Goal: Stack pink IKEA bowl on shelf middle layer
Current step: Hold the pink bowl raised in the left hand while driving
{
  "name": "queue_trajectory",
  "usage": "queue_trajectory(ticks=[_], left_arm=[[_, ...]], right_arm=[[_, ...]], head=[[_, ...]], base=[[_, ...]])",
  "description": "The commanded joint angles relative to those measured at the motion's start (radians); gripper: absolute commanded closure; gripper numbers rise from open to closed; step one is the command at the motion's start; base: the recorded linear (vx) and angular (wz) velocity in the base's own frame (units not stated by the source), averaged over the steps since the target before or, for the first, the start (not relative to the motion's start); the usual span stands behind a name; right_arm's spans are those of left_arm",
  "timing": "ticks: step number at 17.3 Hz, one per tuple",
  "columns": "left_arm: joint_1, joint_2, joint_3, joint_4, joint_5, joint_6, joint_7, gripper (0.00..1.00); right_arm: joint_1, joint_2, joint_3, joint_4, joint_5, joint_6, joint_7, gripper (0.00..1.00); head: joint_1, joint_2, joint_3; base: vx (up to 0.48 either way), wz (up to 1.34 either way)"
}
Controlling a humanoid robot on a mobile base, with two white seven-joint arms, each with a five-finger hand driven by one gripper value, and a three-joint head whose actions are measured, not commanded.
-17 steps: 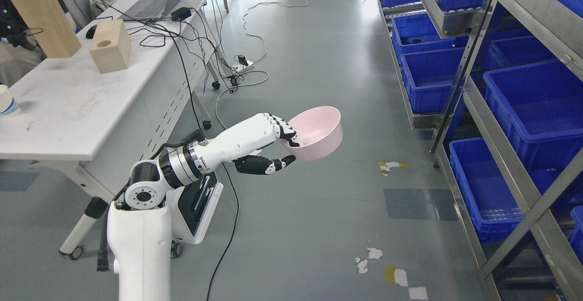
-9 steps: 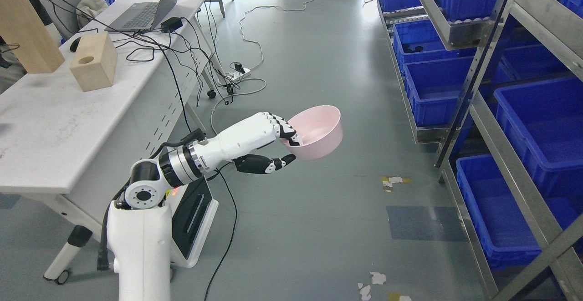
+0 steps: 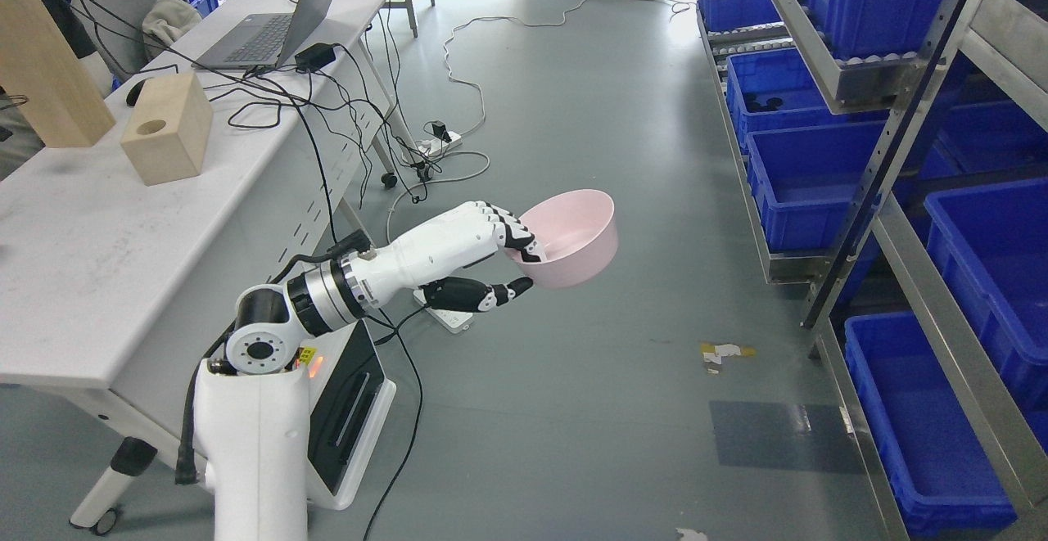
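Observation:
My left hand (image 3: 514,267) is shut on the near rim of a pink bowl (image 3: 573,238). Fingers hook over the rim into the bowl and the thumb (image 3: 491,295) lies under it. The bowl is held upright in the air above the grey floor, well left of the metal shelf (image 3: 868,197). The shelf runs along the right side, its tiers filled with blue bins (image 3: 806,177). The right arm is out of view.
A white table (image 3: 106,246) stands at left with a wooden block (image 3: 168,128), a tall wooden board (image 3: 49,66), a laptop (image 3: 274,29) and cables. A power strip (image 3: 446,317) and cables lie on the floor. Tape scraps (image 3: 725,353) mark the open aisle.
The whole view has shifted as the camera moved: table and shelf slid across the picture. The left hand and pink bowl keep the same pose and grasp.

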Motion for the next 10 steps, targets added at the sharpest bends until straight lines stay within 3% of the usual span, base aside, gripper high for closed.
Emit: queue_trajectory(ticks=[1, 6, 10], left_arm=[[-0.001, 0.017, -0.013, 0.0, -0.013, 0.0, 0.0, 0.99], [-0.001, 0.017, -0.017, 0.0, -0.015, 0.0, 0.0, 0.99], [-0.001, 0.017, -0.017, 0.0, -0.015, 0.0, 0.0, 0.99]], right_arm=[[0.021, -0.018, 0.0, -0.017, 0.0, 0.0, 0.001, 0.0], [0.021, -0.018, 0.0, -0.017, 0.0, 0.0, 0.001, 0.0], [0.021, -0.018, 0.0, -0.017, 0.0, 0.0, 0.001, 0.0]], head=[[0.0, 0.0, 0.0], [0.0, 0.0, 0.0], [0.0, 0.0, 0.0]], base=[[0.089, 0.0], [0.062, -0.02], [0.033, -0.51]])
